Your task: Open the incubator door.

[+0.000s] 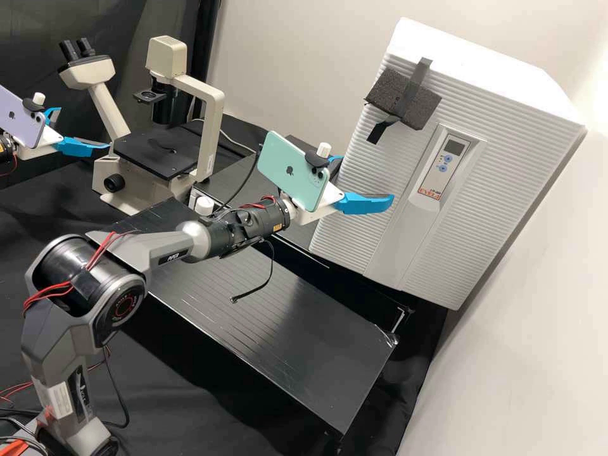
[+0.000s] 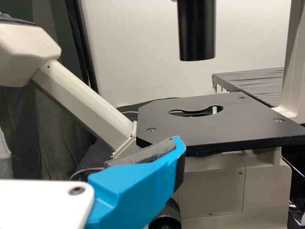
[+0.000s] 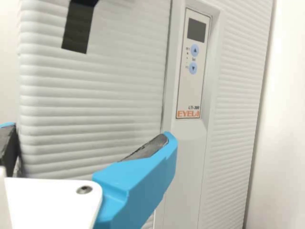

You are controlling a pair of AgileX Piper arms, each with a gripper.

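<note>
High view: left gripper (image 1: 84, 128) open, right gripper (image 1: 367, 180) open near the ridged white incubator door (image 1: 449, 253).

Ribbed white incubator door (image 1: 491, 183), closed and upright, in the high view's right half

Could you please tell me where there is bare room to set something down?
The black platform is bare from the dangling cable to its corner nearest the incubator; the microscope stage has a bare top around its cutout. It is crowded at the incubator's front, by the right gripper.
</note>
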